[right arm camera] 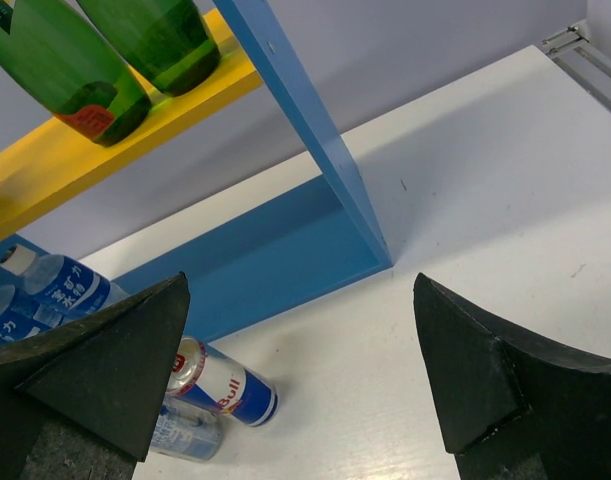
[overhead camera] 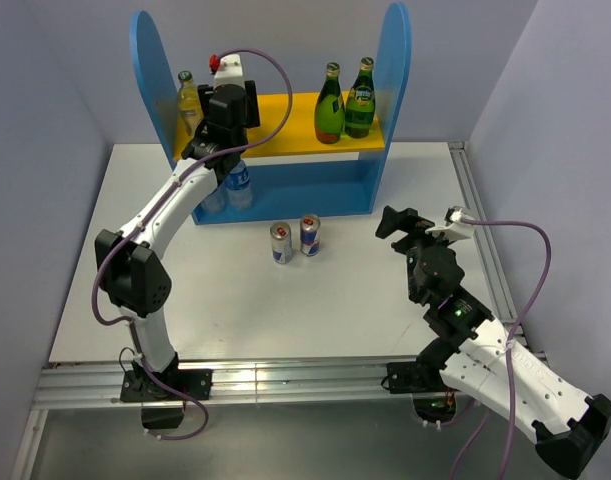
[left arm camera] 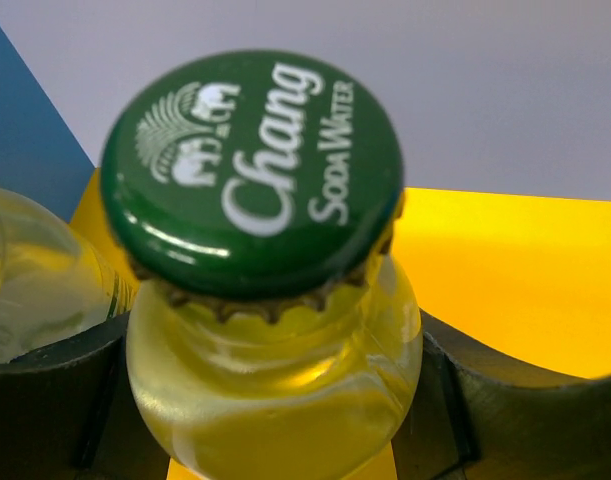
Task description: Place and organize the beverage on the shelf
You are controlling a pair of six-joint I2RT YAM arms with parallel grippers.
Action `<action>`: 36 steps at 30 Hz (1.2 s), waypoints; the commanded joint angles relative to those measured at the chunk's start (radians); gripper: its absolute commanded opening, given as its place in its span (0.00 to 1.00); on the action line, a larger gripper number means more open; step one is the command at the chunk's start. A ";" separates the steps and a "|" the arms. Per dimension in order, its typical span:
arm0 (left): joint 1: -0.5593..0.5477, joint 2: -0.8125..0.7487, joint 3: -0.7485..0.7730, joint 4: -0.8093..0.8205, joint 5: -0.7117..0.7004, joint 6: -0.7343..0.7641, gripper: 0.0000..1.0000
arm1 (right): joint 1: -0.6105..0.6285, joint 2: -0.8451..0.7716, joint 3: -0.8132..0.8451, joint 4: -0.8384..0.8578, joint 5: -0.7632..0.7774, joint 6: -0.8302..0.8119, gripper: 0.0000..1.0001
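White tabletop [overhead camera: 335, 300] enclosed by pale lilac walls [overhead camera: 45, 100] at the left, far and right sides, with a metal rail [overhead camera: 285, 378] along the near edge; shelf [overhead camera: 285, 190] upright at the far side, with a yellow upper board between two tall blue panels and a blue base below; left claw [overhead camera: 228, 108] at the left part of the upper board, closed on the body of a soda water bottle [left arm camera: 250, 180] below its neck and green cap, fingers [left arm camera: 45, 400] against the glass on both sides; foot of that bottle hidden, so contact with the board cannot be told; second clear bottle [overhead camera: 188, 100] just beside it, toward the left panel; two green bottles [overhead camera: 330, 103] upright on the right part of the board, well apart from the left claw; water bottles [overhead camera: 238, 185] on the base, partly behind the left arm; two cans [overhead camera: 281, 243] upright on the tabletop just in front of the shelf, close together; right claw [overhead camera: 403, 222] spread wide and holding nothing, above the tabletop to the right of the cans, near the foot of the right panel.
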 commanded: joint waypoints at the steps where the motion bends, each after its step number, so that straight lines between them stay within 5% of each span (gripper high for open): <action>1: 0.007 -0.074 0.000 0.075 -0.025 -0.011 0.04 | 0.005 0.002 0.002 0.036 0.017 0.009 1.00; 5: 0.007 -0.086 -0.026 0.084 -0.029 -0.011 0.27 | 0.005 0.000 0.002 0.035 0.019 0.009 1.00; 6: 0.007 -0.090 -0.036 0.082 -0.025 -0.012 0.45 | 0.005 0.000 0.001 0.035 0.020 0.011 1.00; 8: 0.007 -0.098 -0.045 0.084 -0.020 -0.020 0.65 | 0.007 0.002 0.002 0.035 0.019 0.013 1.00; 12: 0.005 -0.115 -0.077 0.087 -0.009 -0.037 0.86 | 0.005 0.000 0.002 0.033 0.019 0.011 1.00; 29: -0.073 -0.204 -0.187 0.096 -0.108 -0.035 0.99 | 0.005 -0.010 0.001 0.032 0.014 0.014 1.00; 36: -0.144 -0.342 -0.373 0.092 -0.187 -0.074 0.99 | 0.005 -0.004 -0.005 0.038 0.002 0.014 1.00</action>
